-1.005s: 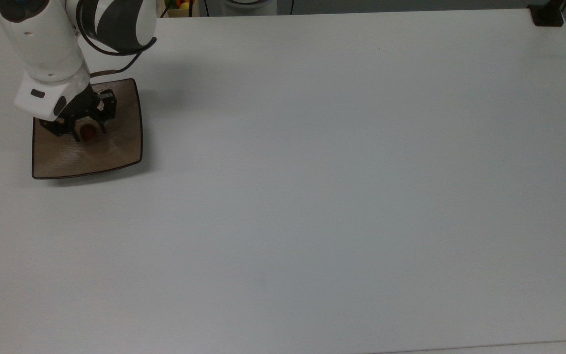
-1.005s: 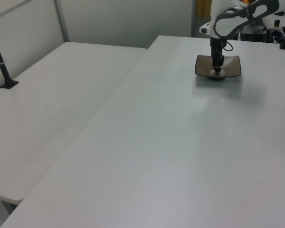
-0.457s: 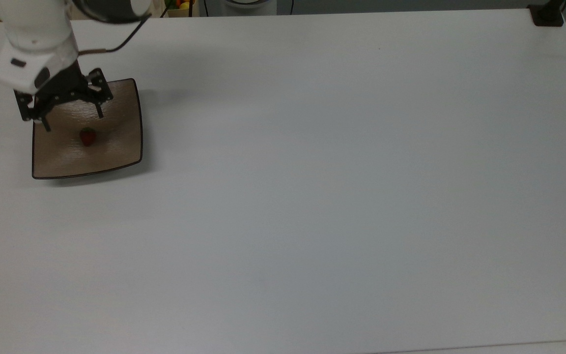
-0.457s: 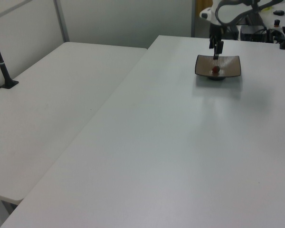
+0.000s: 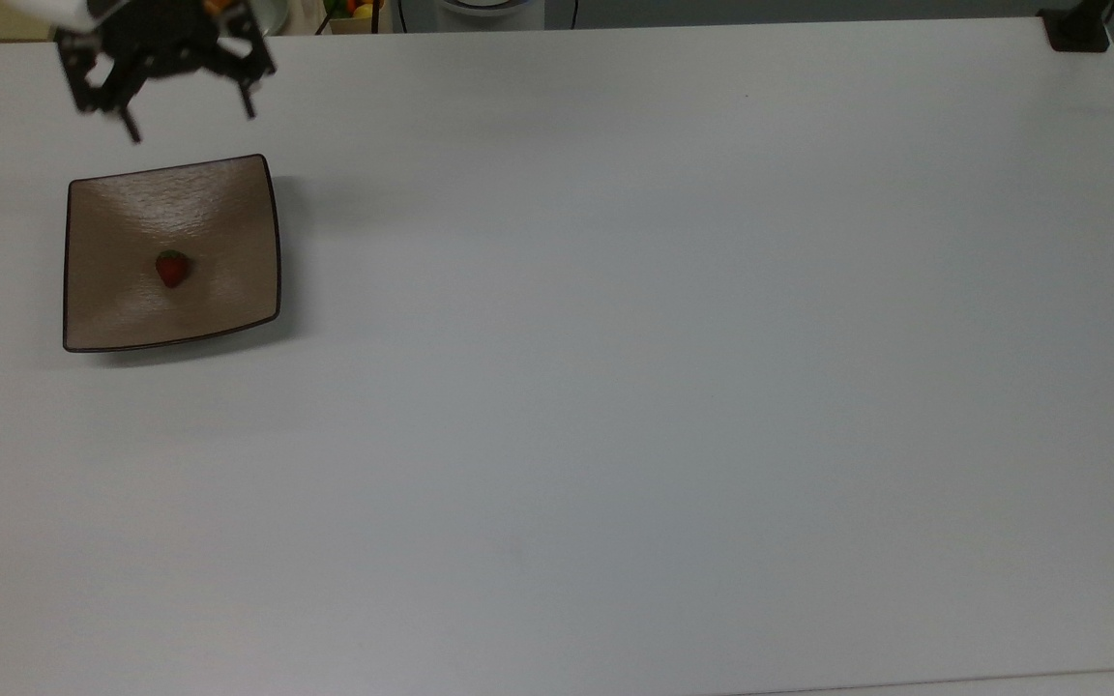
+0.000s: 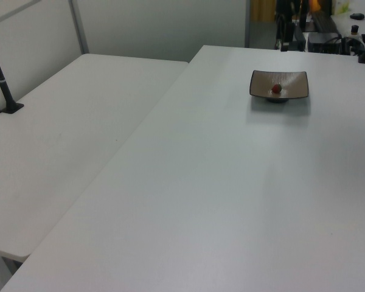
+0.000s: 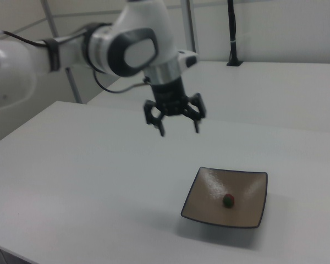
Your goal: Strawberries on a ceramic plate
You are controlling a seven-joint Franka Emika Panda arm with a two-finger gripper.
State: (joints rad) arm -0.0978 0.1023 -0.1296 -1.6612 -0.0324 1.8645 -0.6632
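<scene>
The strawberry [image 5: 171, 268] lies near the middle of the plate [image 5: 228, 193], while the gripper [image 7: 179, 127] hangs well above the plate with jaws spread and empty, so little can go wrong unless a knock to the plate rolls it off

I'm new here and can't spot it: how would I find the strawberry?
Look over the wide white table to the square tan-brown plate near the top view's left edge. In its dished middle lies the strawberry, small and red with a green cap, the plate's one bright spot.
</scene>
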